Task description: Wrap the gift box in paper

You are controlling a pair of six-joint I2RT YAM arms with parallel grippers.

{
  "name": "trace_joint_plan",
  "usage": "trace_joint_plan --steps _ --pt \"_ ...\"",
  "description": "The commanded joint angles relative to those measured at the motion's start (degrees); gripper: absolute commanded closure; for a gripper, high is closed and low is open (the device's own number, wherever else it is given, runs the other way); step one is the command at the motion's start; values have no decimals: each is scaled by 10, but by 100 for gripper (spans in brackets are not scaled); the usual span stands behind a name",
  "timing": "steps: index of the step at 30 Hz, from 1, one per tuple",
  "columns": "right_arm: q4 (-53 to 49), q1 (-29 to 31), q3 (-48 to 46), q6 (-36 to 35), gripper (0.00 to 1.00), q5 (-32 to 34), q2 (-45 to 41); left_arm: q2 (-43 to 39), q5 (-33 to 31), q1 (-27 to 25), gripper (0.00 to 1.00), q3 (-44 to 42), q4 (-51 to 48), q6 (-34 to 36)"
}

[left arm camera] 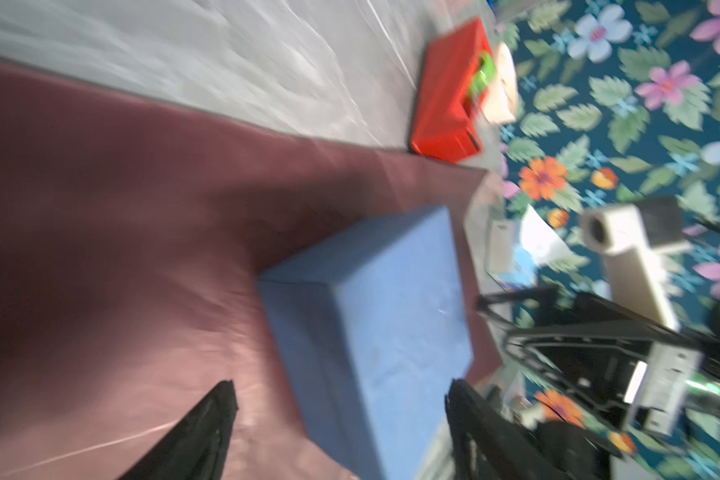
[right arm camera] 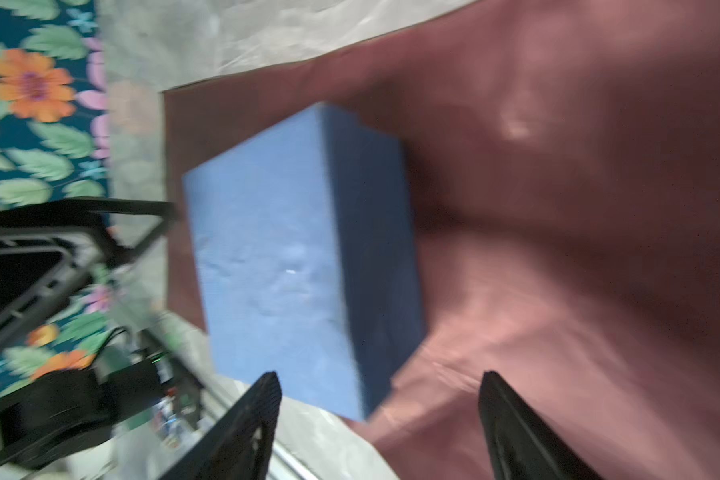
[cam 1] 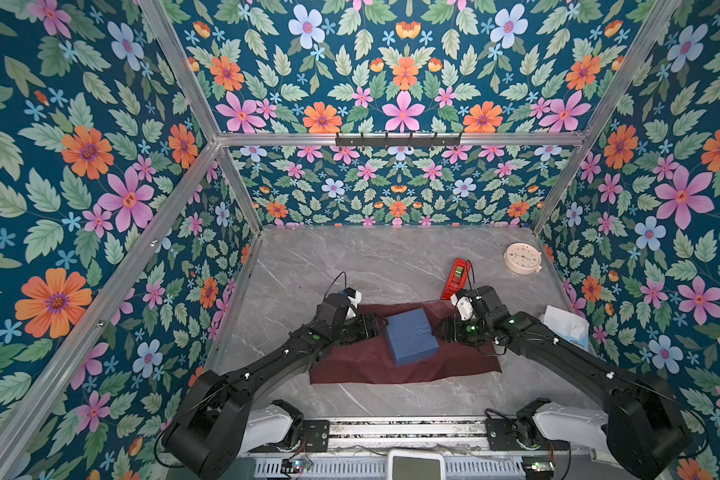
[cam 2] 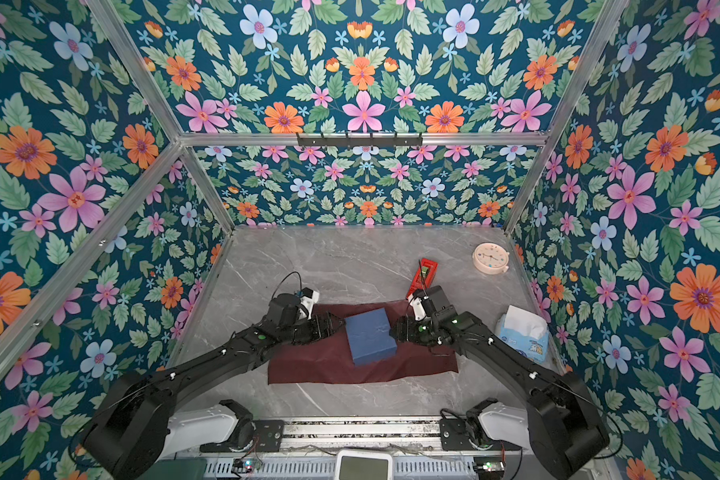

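The blue gift box (cam 1: 411, 336) (cam 2: 371, 334) lies turned at an angle on the maroon paper (cam 1: 371, 368) (cam 2: 316, 368), which is spread flat on the marble table. My left gripper (cam 1: 381, 326) (cam 2: 339, 326) is at the box's left side, open. In the left wrist view, the left gripper (left arm camera: 339, 384) has the near end of the box (left arm camera: 371, 332) between its spread fingers. My right gripper (cam 1: 437, 330) (cam 2: 395, 328) is at the box's right side, also open. In the right wrist view, the right gripper (right arm camera: 379, 374) has a corner of the box (right arm camera: 275, 270) just ahead, over the paper (right arm camera: 558, 208).
A red tape dispenser (cam 1: 458, 278) (cam 2: 422, 274) (left arm camera: 449, 104) stands just behind the paper's far right corner. A round pale clock (cam 1: 523, 257) lies at the back right, and a tissue pack (cam 1: 566, 328) sits by the right wall. Floral walls close in three sides.
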Motion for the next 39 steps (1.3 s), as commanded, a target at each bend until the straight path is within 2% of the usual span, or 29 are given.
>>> trace_joint_plan --steps 1,8,21,29,39 --pt "91 5 -11 45 23 -81 28 32 25 -16 18 3 70 -44" --pt "131 20 -29 71 26 -97 43 99 52 -26 19 14 110 -57" --pt "204 29 -47 113 27 -133 58 132 59 -23 20 57 98 -35" --pt "210 39 -37 118 28 -130 71 105 31 -16 20 54 35 -12" --pt "207 51 -27 118 28 -128 82 74 12 -13 20 35 4 -4"
